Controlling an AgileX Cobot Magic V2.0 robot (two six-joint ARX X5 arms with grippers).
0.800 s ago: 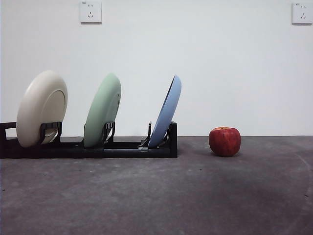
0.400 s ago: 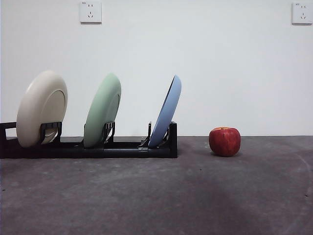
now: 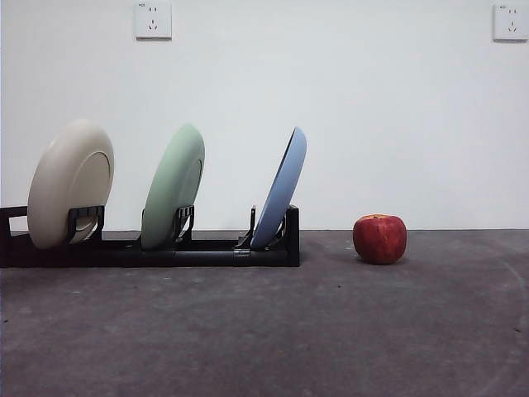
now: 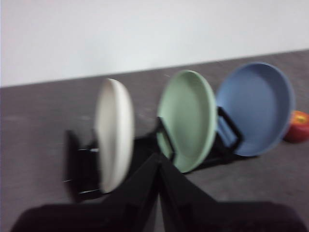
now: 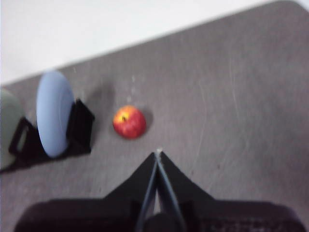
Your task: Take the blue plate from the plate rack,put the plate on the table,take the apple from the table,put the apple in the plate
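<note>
- Round matte light-blue plate (image 3: 281,190) standing tilted in the end slot of the low black slotted plate rack (image 3: 165,248), the slot nearest the apple; pale green plate (image 3: 173,186) and cream-white plate (image 3: 70,182) in the other two slots.
- Round red apple (image 3: 379,239) resting on the rough dark grey table (image 3: 331,331), beside the rack end, apart from it.
- Left gripper (image 4: 158,162) clenched, empty, raised and facing the rack.
- Right gripper (image 5: 157,157) pressed closed, empty, above the table near the apple.
- Probably the opening step: plate not yet taken.
- Next move calls for opening jaws, pinching the blue rim, lifting clear of the posts.
</note>
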